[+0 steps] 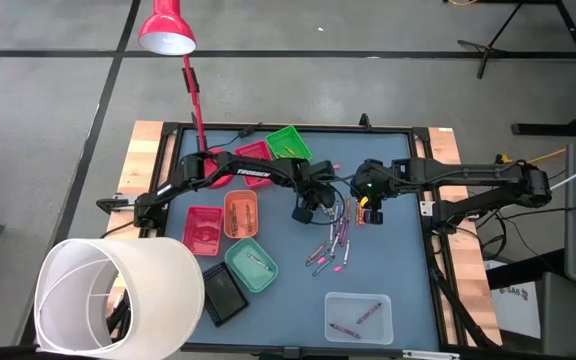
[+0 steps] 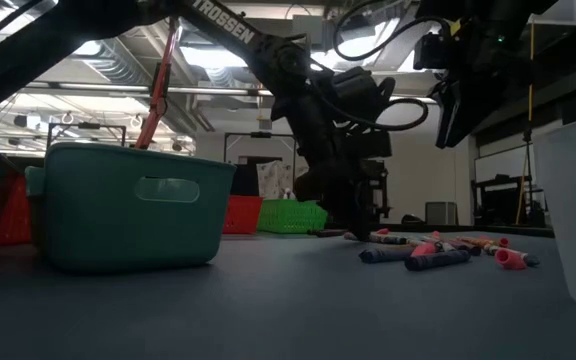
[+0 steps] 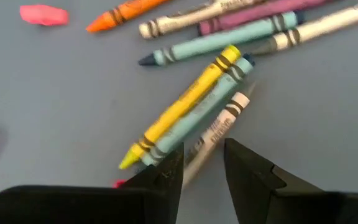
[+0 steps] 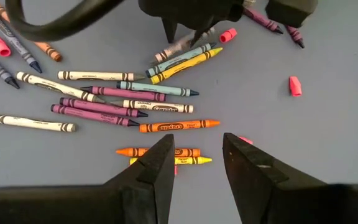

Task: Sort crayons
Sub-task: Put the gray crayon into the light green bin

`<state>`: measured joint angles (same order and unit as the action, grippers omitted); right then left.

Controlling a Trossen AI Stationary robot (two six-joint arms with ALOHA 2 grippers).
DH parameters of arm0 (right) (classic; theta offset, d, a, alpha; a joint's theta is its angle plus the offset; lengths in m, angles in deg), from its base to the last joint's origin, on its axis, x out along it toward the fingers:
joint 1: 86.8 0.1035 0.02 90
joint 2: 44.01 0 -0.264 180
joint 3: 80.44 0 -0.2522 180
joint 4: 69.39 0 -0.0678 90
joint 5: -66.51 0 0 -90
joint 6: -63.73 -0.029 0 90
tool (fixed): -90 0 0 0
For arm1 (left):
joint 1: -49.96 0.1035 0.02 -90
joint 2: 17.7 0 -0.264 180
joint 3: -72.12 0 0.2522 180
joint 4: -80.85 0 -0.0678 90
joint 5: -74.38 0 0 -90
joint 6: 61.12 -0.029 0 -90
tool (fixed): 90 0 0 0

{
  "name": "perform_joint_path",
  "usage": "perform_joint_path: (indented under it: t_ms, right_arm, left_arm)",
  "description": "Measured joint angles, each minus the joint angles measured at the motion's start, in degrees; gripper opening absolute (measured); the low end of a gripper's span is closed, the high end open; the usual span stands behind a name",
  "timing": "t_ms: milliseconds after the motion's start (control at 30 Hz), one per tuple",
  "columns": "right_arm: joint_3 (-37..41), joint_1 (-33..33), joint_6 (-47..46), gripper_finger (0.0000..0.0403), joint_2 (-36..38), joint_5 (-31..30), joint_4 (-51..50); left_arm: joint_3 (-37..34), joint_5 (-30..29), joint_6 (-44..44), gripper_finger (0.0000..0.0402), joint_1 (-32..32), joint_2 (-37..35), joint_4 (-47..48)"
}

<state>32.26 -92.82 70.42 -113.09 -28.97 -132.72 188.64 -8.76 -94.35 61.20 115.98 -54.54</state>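
Several crayons (image 1: 333, 240) lie loose on the blue-grey table top, right of centre. My left gripper (image 3: 202, 168) is open and low over the heap's far end. Its fingers stand on either side of a white crayon (image 3: 219, 127). That crayon lies flat beside a light blue crayon (image 3: 194, 121) and a yellow crayon (image 3: 185, 102). The right wrist view also shows my left gripper (image 4: 182, 34). My right gripper (image 4: 197, 149) hangs open higher up, above orange crayons (image 4: 179, 126), and touches nothing.
Small trays stand left of the heap: green (image 1: 288, 143), red (image 1: 253, 155), pink (image 1: 203, 228), orange (image 1: 240, 212), teal (image 1: 251, 265) and black (image 1: 223, 295). A clear tray (image 1: 358, 315) with crayons sits near the front. A red lamp (image 1: 166, 30) and a white bin (image 1: 118, 295) stand at the left.
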Motion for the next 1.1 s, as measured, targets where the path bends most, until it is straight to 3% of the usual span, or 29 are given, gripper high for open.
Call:
perform_joint_path:
  t_ms: [333, 733, 1100]
  right_arm:
    - [0.0, 0.0, 3.5, 0.0134, 1.1, -0.1, -0.1]
    - [0.0, 0.0, 4.2, 0.0134, 11.2, -0.1, -1.9]
    - [11.6, 0.0, -1.9, 0.0134, 17.7, 1.6, 12.6]
  left_arm:
    - [0.0, 0.1, -1.0, 0.0099, 0.2, 0.1, 0.1]
    - [0.2, 1.0, -1.8, 0.0070, 0.1, 0.0, 6.6]
    - [0.3, 0.5, -1.3, 0.0027, -2.1, -0.2, 11.9]
